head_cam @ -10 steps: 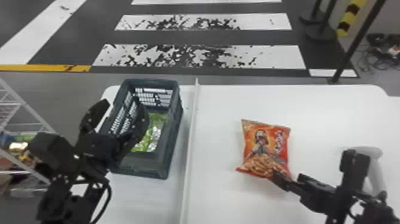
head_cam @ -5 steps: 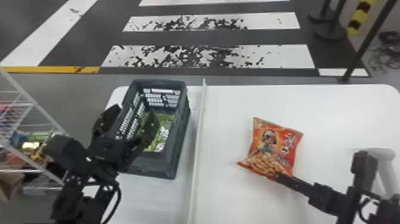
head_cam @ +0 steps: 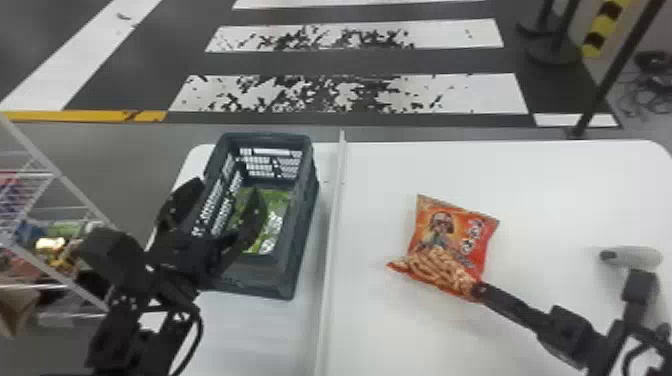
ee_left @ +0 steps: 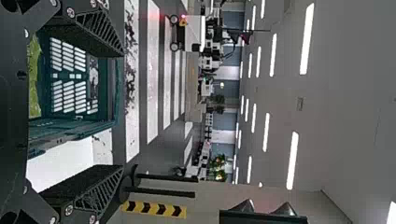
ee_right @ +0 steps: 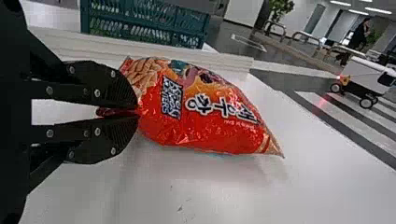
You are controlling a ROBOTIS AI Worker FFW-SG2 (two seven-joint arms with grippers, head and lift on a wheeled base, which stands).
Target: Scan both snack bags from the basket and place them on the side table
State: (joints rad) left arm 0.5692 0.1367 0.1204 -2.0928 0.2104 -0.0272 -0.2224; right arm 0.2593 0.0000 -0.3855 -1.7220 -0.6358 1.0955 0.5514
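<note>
The right gripper (head_cam: 478, 291) pinches the red bag (head_cam: 457, 245); the left gripper (head_cam: 228, 187) gapes empty near the basket (head_cam: 255, 280). Left wrist view: ceiling lights (ee_left: 293, 161).

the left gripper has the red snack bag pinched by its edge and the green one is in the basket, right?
Wrong side: the right gripper has the red snack bag pinched by its edge, as the right wrist view shows. The green one is in the basket.

Basket (head_cam: 287, 272) on table (head_cam: 550, 200), left of centre; one bag (head_cam: 280, 200) inside. Divider (head_cam: 332, 225) just right of basket. Snack bag (head_cam: 450, 240) right of divider. Rack (head_cam: 56, 172) at left edge. Crossing (head_cam: 475, 92) behind table, upper frame.
</note>
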